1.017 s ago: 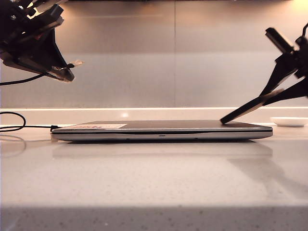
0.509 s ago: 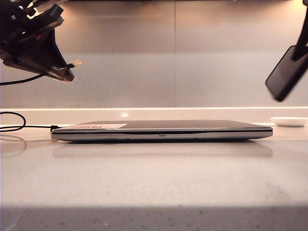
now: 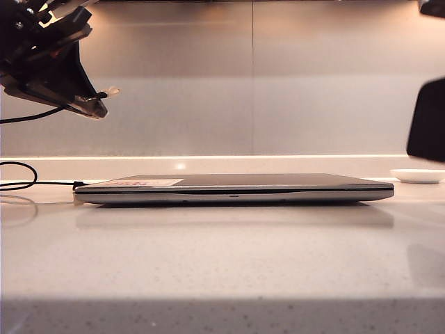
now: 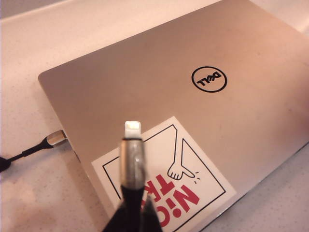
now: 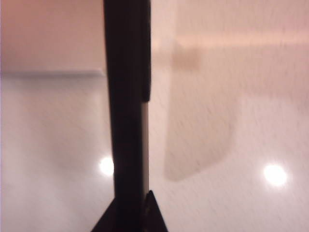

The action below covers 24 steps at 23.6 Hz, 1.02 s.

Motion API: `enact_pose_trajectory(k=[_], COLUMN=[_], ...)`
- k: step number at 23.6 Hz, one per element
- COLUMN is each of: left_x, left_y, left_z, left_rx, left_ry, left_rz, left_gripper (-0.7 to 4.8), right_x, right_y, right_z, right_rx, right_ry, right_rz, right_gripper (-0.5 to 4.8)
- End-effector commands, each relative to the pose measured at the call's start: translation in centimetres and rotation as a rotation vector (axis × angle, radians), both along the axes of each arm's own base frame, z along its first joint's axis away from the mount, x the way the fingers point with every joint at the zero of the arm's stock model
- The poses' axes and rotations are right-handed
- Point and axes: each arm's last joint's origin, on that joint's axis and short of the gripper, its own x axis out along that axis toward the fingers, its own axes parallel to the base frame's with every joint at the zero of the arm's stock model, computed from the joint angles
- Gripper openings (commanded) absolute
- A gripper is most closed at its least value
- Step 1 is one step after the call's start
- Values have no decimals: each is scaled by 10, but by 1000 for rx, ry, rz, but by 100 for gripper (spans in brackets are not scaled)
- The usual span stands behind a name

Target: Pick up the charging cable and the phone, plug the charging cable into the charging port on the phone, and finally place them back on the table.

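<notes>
Exterior view — right hand [image 5: 129,212] raised, gripping phone [image 3: 427,120].

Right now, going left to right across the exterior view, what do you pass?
Left gripper shut on the charging cable → closed Dell laptop on the table → small white dish → phone, lifted, at the right edge.

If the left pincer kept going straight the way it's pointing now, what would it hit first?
Probably the laptop lid. The left pincer, shut on the charging cable, aims the connector down over the sticker. Nothing shows in between, though depth is uncertain.
</notes>
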Motion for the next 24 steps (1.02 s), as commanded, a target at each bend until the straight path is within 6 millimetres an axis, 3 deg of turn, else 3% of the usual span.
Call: enact_pose_trajectory(k=[1,11,16,24], left_x=[0,0,0,0], left_y=[-1,-1,-1,-1], left_z=[3,3,3,3], left_rx=[-8,-8,-8,-8], left_ry=[-19,-19,-19,-19], left_rz=[-6,-7,-7,-7], left_gripper=[-6,-6,-6,-6], right_x=[1,24,29,32], right_y=[6,16,18,19], right_z=[-6,-29,-34,-40], right_rx=[-90,-152,-161,-177], right_ry=[63,184,207,230], right_rz=[29,78,82,120], right_gripper=[-6,-4,101,108])
